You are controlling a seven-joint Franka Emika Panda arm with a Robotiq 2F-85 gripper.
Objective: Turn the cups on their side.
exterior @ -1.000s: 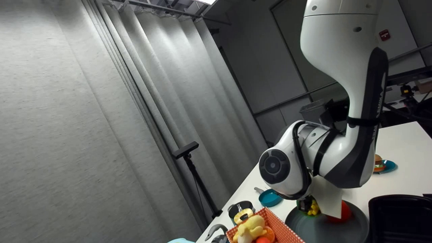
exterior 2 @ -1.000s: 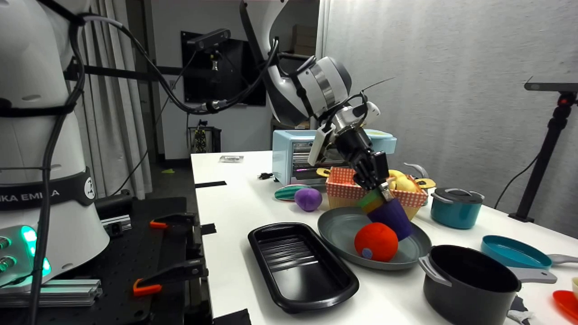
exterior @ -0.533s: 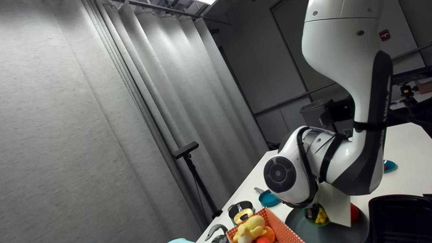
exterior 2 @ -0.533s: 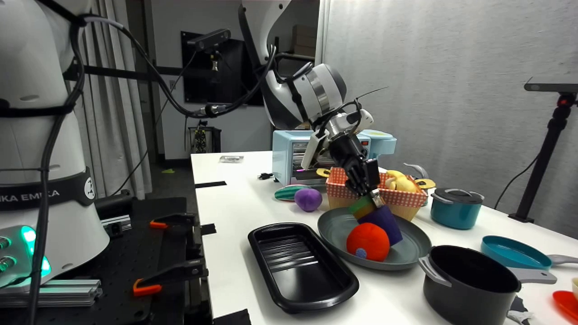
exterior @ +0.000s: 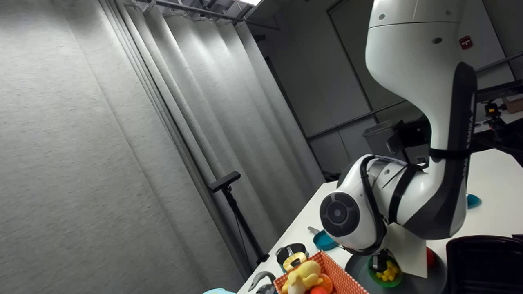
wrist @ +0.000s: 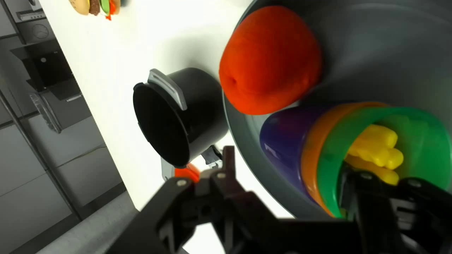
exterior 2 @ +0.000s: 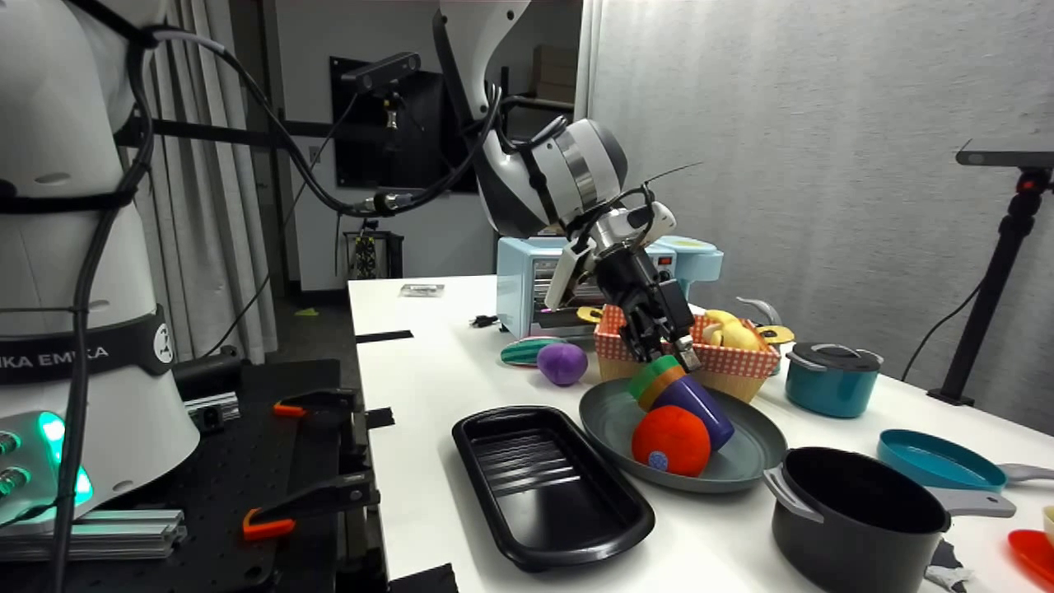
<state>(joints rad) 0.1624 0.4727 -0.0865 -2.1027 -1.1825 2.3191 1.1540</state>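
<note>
A purple cup [exterior 2: 704,408], an orange cup [wrist: 310,167] and a green cup [wrist: 326,158] are nested together. They lie tilted in the grey round dish [exterior 2: 608,424], against a red soft ball [exterior 2: 671,441]. Yellow pieces [wrist: 376,146] sit inside the green cup, whose mouth faces my wrist camera. My gripper [wrist: 288,169] stands open over the stack, one finger inside the green rim and the other apart from it, outside the cups. In an exterior view my gripper [exterior 2: 671,354] is just above the green rim.
A black tray [exterior 2: 552,486] lies beside the dish. A black pot [exterior 2: 856,527] and teal pan [exterior 2: 939,461] stand on the dish's far side from the tray. Behind are a checked basket [exterior 2: 626,338], a purple toy [exterior 2: 562,364] and a blue toaster oven [exterior 2: 515,284].
My gripper has lowered the nested cups into the dish beside the red ball, which has shifted slightly. The jaws have parted from the rim and the stack now rests there.
</note>
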